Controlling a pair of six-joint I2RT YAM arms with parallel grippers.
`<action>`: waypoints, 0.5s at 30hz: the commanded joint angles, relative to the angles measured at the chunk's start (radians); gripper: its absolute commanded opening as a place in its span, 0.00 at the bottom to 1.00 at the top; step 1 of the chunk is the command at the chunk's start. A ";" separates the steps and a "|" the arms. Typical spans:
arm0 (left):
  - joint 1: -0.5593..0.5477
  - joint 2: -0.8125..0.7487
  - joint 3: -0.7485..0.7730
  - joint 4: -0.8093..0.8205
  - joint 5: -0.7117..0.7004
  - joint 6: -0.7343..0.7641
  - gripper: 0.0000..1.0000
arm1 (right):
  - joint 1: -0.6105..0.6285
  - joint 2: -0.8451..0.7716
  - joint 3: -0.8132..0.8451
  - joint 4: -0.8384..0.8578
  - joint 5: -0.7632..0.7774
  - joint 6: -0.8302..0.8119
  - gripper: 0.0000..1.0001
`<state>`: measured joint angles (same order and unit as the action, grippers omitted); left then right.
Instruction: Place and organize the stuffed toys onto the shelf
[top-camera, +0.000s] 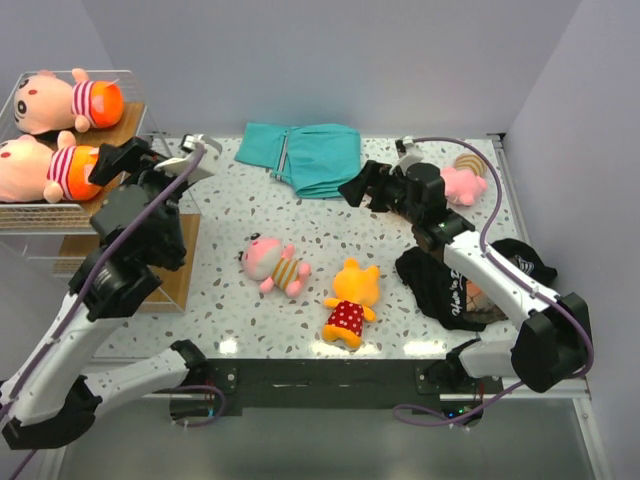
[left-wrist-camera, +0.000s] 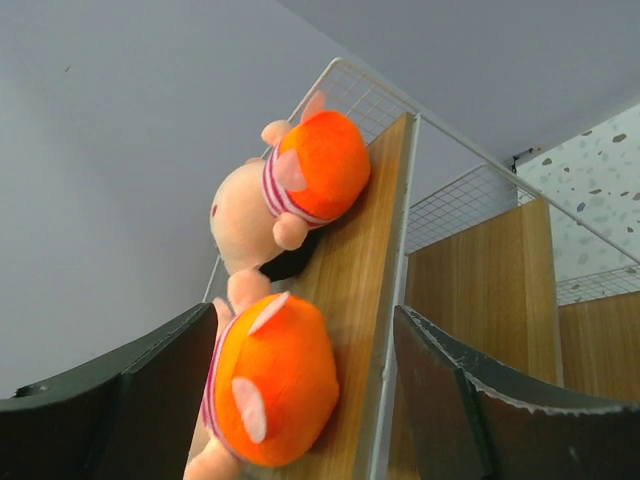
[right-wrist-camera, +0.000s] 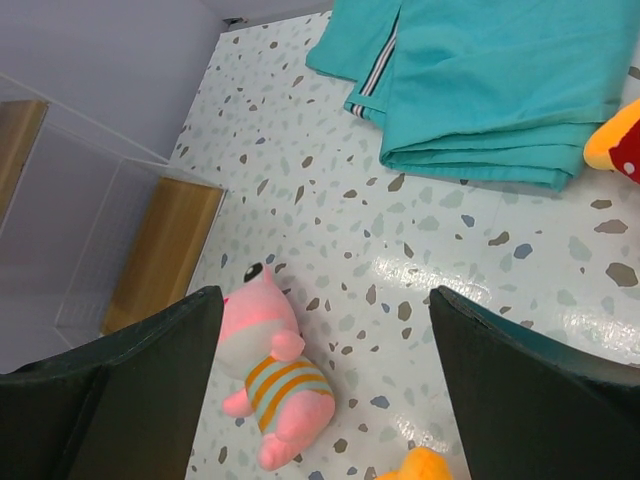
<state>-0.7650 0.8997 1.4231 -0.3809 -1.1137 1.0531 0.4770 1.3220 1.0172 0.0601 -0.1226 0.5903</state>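
Two peach stuffed toys in striped shirts and orange pants lie on the shelf's (top-camera: 128, 122) top board, one behind (top-camera: 70, 100) and one in front (top-camera: 50, 168). My left gripper (top-camera: 120, 160) is open at the feet of the front one. In the left wrist view that toy (left-wrist-camera: 270, 385) rests on the board (left-wrist-camera: 360, 260) between my spread fingers, with a gap to the right finger (left-wrist-camera: 450, 400). A pink striped toy (top-camera: 273, 264) and an orange toy in a red dotted dress (top-camera: 350, 300) lie mid-table. My right gripper (top-camera: 362, 188) hangs open above the table with nothing in it, the pink toy (right-wrist-camera: 270, 375) below its left finger.
A folded teal cloth (top-camera: 303, 155) lies at the back centre. A black garment (top-camera: 465, 285) is heaped under the right arm. Another pink toy (top-camera: 462, 184) sits at the back right. The shelf's lower wooden board (top-camera: 178, 262) juts onto the table at left.
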 joint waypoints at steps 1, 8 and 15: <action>0.004 0.085 0.062 0.036 0.002 -0.050 0.76 | 0.005 -0.026 0.041 0.003 0.023 -0.026 0.88; 0.004 0.298 0.195 -0.125 0.156 -0.362 0.75 | 0.008 -0.003 0.053 -0.009 -0.002 -0.015 0.88; 0.004 0.395 0.215 -0.168 0.550 -0.602 0.73 | 0.009 0.037 0.080 -0.057 0.029 -0.006 0.87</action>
<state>-0.7647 1.2716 1.6066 -0.5236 -0.8204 0.6445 0.4778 1.3407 1.0489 0.0265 -0.1200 0.5827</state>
